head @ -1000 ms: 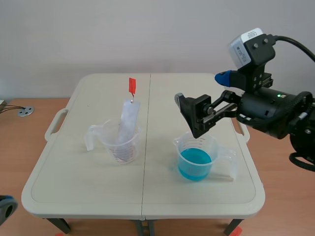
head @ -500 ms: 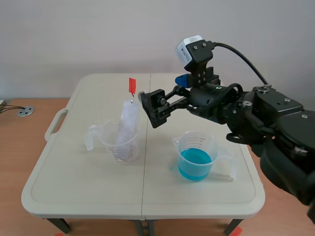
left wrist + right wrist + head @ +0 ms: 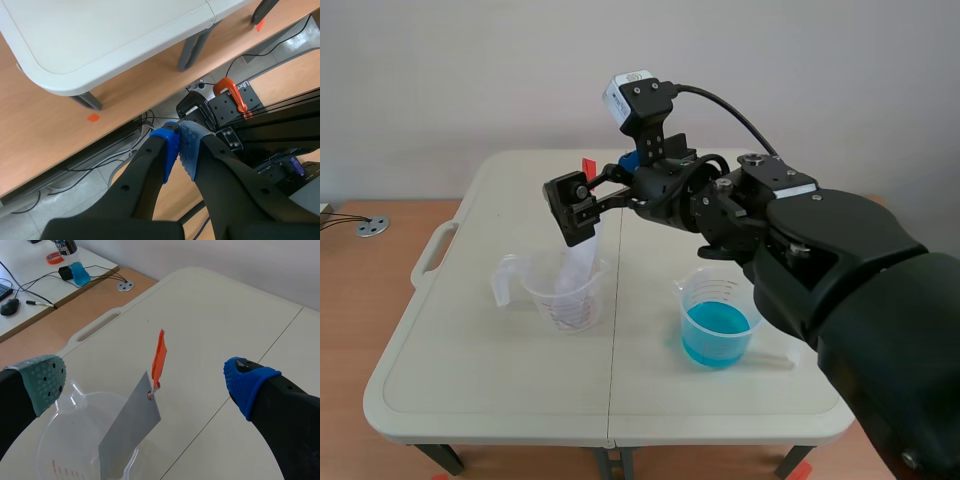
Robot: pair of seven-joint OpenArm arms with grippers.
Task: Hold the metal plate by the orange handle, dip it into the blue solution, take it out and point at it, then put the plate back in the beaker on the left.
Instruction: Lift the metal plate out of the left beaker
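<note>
My right gripper [image 3: 144, 376] was wide open, holding nothing, straddling the orange handle [image 3: 159, 356]; metal plate [image 3: 129, 436] leaned in the beaker [image 3: 55, 430], handle up.

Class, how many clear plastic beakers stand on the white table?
2. One clear plastic beaker stands on the left, holding the grey metal plate; a second beaker, on the right, holds blue solution. None appears hidden.

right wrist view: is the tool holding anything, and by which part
Nothing is held. The right tool is open, a finger either side of the orange handle without touching it; the metal plate stands in the beaker.
</note>
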